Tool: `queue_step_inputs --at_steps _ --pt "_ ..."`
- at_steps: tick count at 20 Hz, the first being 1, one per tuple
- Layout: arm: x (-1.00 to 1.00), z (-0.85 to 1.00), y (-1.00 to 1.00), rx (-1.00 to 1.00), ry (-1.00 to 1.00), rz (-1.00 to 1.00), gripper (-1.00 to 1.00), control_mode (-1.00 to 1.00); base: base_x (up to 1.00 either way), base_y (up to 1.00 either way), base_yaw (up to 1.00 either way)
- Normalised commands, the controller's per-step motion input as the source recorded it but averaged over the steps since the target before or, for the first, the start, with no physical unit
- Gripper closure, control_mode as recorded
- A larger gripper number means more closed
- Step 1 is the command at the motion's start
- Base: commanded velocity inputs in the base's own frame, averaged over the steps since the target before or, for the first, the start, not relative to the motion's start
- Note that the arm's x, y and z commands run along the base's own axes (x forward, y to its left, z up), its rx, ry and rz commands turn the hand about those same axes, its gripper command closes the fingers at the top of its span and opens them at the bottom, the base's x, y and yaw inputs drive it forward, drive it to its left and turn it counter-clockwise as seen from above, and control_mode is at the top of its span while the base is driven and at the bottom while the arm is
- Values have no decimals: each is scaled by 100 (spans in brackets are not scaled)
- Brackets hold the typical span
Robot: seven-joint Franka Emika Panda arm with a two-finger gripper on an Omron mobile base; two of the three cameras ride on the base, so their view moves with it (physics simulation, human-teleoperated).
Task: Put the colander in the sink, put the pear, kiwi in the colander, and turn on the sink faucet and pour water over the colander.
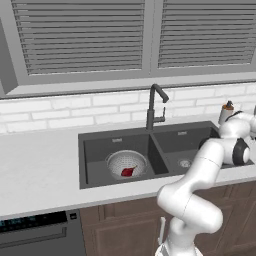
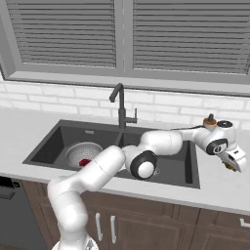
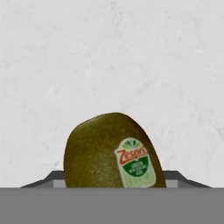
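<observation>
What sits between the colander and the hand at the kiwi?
The faucet and the right basin of the sink lie between the colander and the gripper, per the right base view.

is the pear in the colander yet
Yes: the pear lies inside the colander, which sits in the sink's left basin.

- The sink (image 1: 165,137) is sitting dark grey in the pale counter, with two basins of about equal size.
- The colander (image 1: 126,163) is standing upright in the left basin of the sink, round, silvery and full of little holes.
- The pear (image 1: 128,171) is lying inside the colander, small and dark red.
- The sink faucet (image 1: 154,106) is standing tall and dark behind the sink, between its two basins.
- The kiwi (image 3: 113,153) is lying on the pale counter to the right of the sink, olive-brown, with a small sticker.
</observation>
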Motion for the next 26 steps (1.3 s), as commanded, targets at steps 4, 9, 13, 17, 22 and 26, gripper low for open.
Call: queue_step_inputs --at_steps 4,9,13,17,22,26 --pt "0 0 -10 0 0 4 100 -100 0 0 0" --pt "-11 6 21 0 0 18 100 -100 0 0 0" --pt "-25 1 67 0 0 24 100 -100 0 0 0" --pt "-23 -3 78 0 0 22 100 -100 0 0 0" --pt "-18 -22 96 -8 -2 19 100 -100 0 0 0" --pt "-19 -13 100 -14 -5 18 100 -100 0 0 0"
